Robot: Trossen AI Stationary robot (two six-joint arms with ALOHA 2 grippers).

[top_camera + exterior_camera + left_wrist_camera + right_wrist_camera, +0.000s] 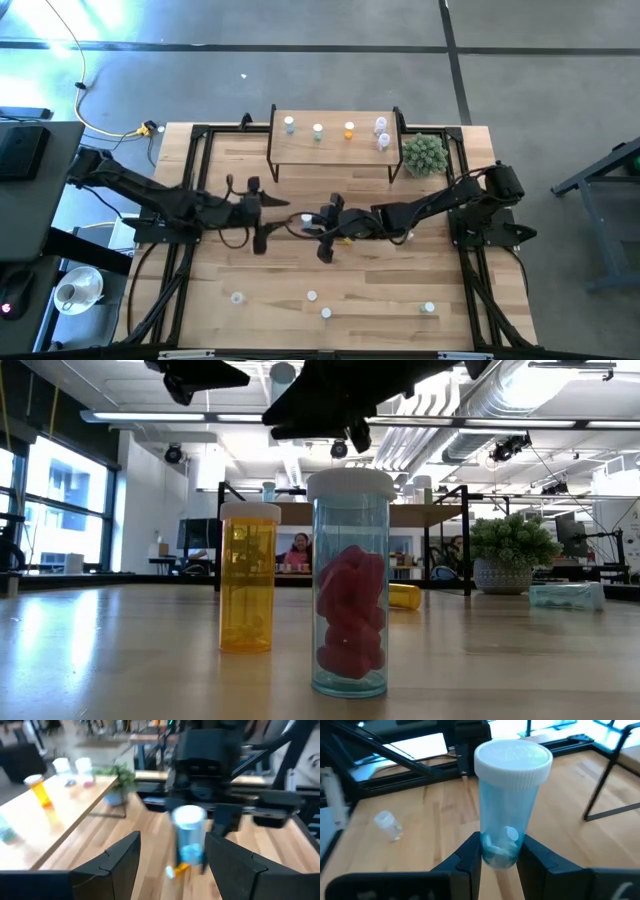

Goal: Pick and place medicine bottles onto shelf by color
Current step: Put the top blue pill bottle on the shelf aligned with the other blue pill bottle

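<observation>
1. The light blue medicine bottle [512, 805] is clamped low on its body between the right gripper [500, 857] fingers, at the centre of the high view, held above the table between the two arms.
2. Its long axis appears upright, white cap on top, base between the fingertips.
3. The left gripper [172, 865] faces it with jaws spread and nothing between them, the bottle just ahead.
4. This looks like a handover: the left jaws should probably close around the body below the cap before the right lets go.
5. The shelf [335, 150], upper centre, already carries bottles.
</observation>
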